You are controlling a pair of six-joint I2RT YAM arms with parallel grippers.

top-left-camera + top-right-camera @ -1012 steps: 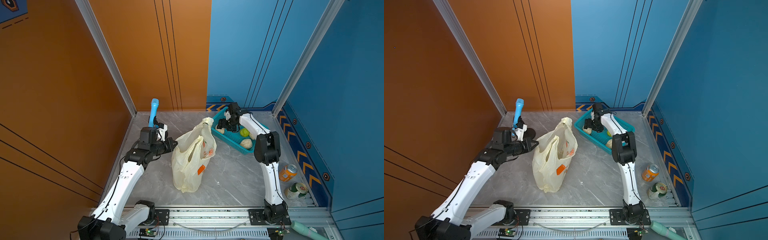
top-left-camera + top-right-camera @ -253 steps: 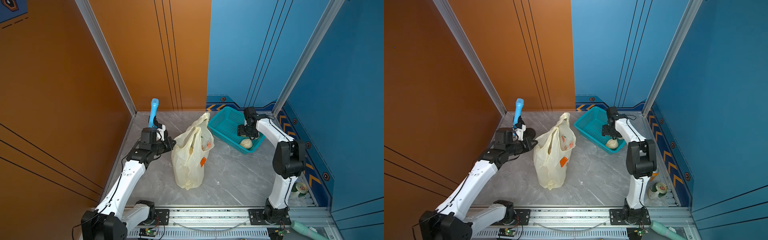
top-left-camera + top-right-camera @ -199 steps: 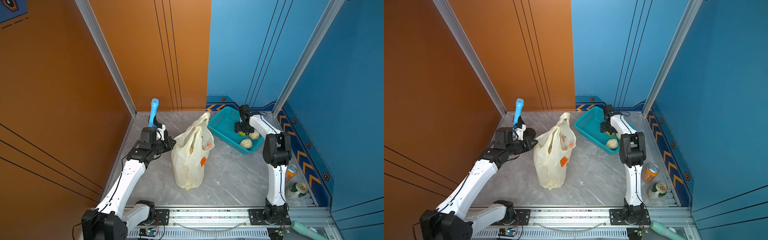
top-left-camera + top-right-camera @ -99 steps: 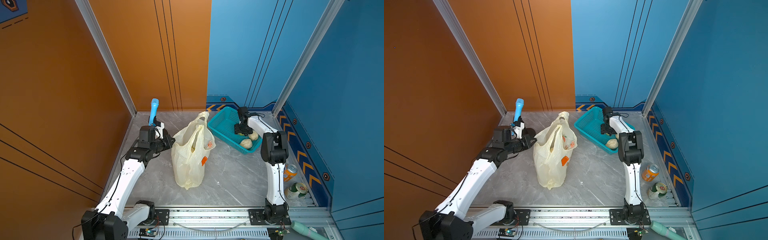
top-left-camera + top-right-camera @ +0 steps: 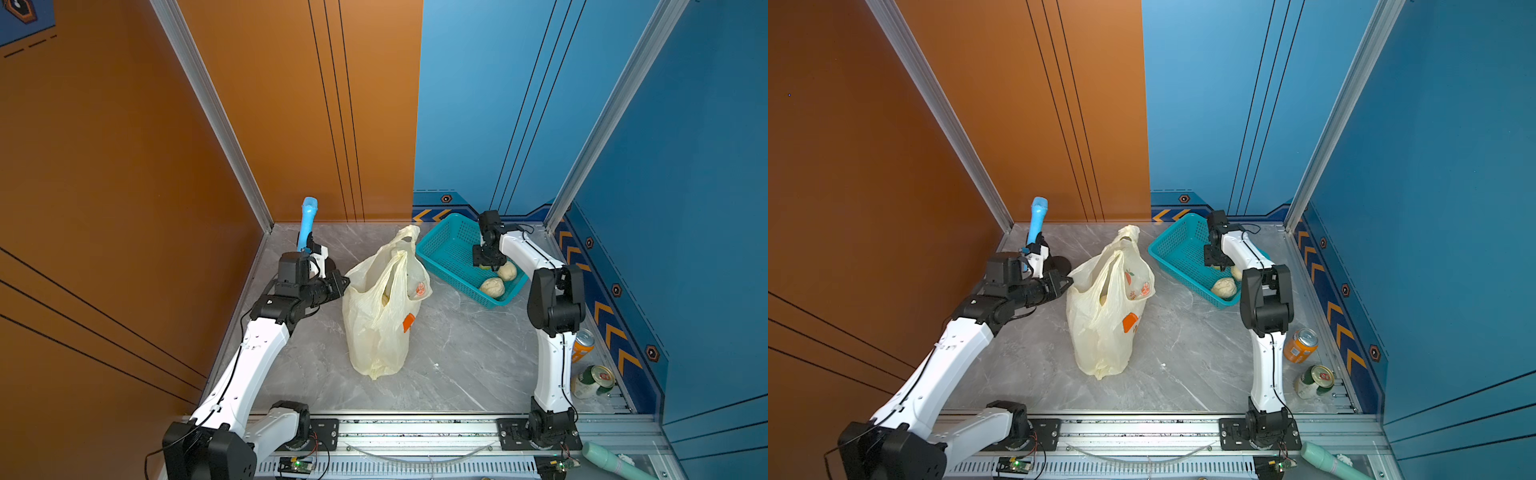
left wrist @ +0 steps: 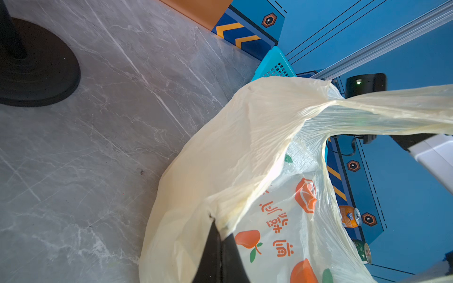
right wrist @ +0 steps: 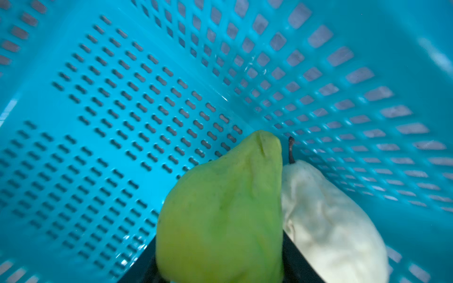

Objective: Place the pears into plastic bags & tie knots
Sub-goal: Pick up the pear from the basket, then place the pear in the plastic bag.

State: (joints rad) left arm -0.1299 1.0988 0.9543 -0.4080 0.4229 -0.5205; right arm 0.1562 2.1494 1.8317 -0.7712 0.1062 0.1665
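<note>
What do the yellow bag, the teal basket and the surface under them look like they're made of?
The bag looks like thin plastic film: translucent pale yellow, crinkled, letting light through. The basket looks like rigid moulded plastic: smooth teal, regular perforations. The tabletop is grey with white veins, faintly glossy; real marble or a printed laminate, I cannot tell.

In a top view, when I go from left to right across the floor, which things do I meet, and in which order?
blue post → left claw, shut on the bag's edge → plastic bag → teal basket → orange can
</note>
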